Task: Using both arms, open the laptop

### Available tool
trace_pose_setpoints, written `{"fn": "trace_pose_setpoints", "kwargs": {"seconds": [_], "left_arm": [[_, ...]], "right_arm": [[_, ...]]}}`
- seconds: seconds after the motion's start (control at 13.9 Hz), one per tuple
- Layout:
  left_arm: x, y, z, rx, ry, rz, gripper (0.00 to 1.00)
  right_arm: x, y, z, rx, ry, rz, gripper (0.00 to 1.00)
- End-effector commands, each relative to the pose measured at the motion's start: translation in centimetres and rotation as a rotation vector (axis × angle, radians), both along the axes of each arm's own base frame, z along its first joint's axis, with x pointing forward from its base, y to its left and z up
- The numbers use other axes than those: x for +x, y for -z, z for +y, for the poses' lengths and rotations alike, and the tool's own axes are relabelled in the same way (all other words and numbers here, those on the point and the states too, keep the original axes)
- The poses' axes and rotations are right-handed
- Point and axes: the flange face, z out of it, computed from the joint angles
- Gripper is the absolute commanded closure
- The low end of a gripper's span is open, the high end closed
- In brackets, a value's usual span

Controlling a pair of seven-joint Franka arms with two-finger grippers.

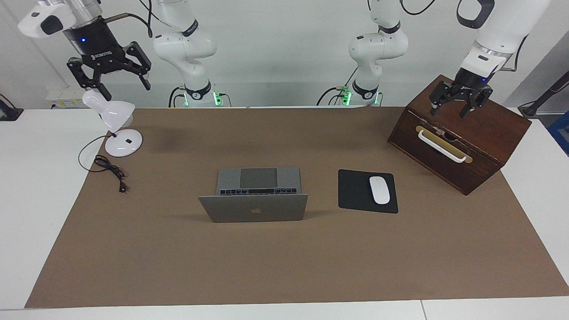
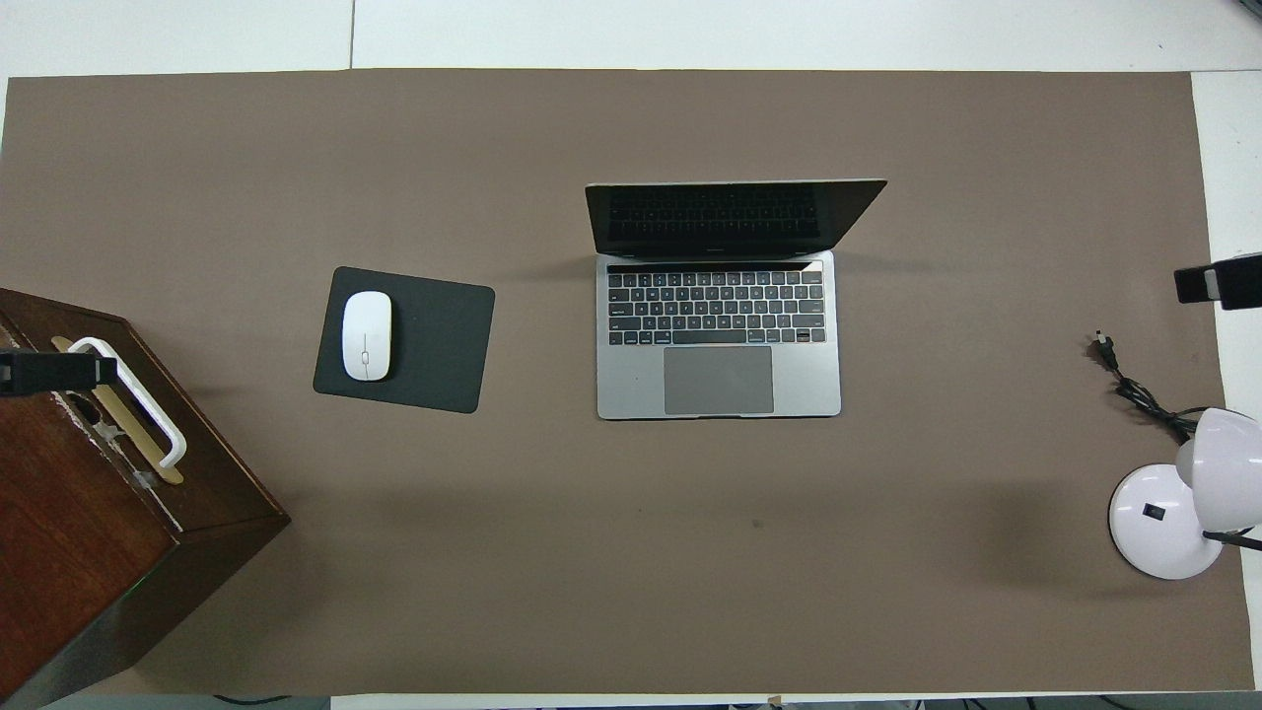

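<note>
The laptop (image 1: 253, 196) stands open in the middle of the mat (image 1: 284, 266). The mouse pad (image 1: 361, 191) lies beside it toward the left arm's end, with the mouse (image 1: 379, 190) on it. The wooden box (image 1: 462, 133) is nearer to the robots than the pad. The lamp (image 1: 116, 122) stands at the right arm's end, its cable (image 1: 109, 171) beside it.

A white table (image 1: 31, 186) fills both views, most of it covered by a large brown mat (image 1: 284, 258) whose edges leave bare white strips at the ends. A seam (image 2: 352, 35) splits the tabletop into panels along the edge farthest from the robots. A plain pale wall (image 1: 284, 53) rises at the robots' end of the table. Soft even light falls from above, leaving faint blurred shadows on the mat. At the left arm's end a grey panel (image 1: 540, 71) and a bit of blue (image 1: 561, 129) show past the table edge
</note>
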Motion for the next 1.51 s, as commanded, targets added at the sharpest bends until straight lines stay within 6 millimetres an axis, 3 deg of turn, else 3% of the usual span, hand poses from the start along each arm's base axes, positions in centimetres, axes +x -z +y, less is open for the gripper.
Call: {"fn": "trace_pose_setpoints", "kwargs": {"seconds": [0.0, 0.22, 0.43, 0.79, 1.08, 1.44], "left_arm": [[2.4, -1.7, -0.4, 0.001, -0.067, -0.023, 0.00], [3.6, -3.4, -0.3, 0.037, -0.055, -0.008, 0.00], [3.6, -3.5, -0.6, 0.042, -0.044, 0.059, 0.00], [2.3, -2.7, -0.8, 0.055, -0.036, 0.169, 0.00], [3.4, -2.9, -0.9, 0.056, -0.107, 0.092, 0.00], [3.3, -2.8, -1.7, 0.065, -0.038, 0.093, 0.00]], "right_arm": [[-1.9, 1.0, -1.7, -0.025, 0.168, 0.070, 0.00], [-3.9, 2.5, -3.8, -0.029, 0.323, 0.160, 0.00], [-5.1, 3.6, -3.4, -0.026, 0.456, 0.220, 0.00], [-5.9, 4.2, -3.0, -0.068, 0.461, 0.236, 0.00], [-6.4, 4.9, -2.9, -0.088, 0.475, 0.244, 0.00], [-6.5, 4.8, -3.1, -0.086, 0.482, 0.238, 0.00]]}}
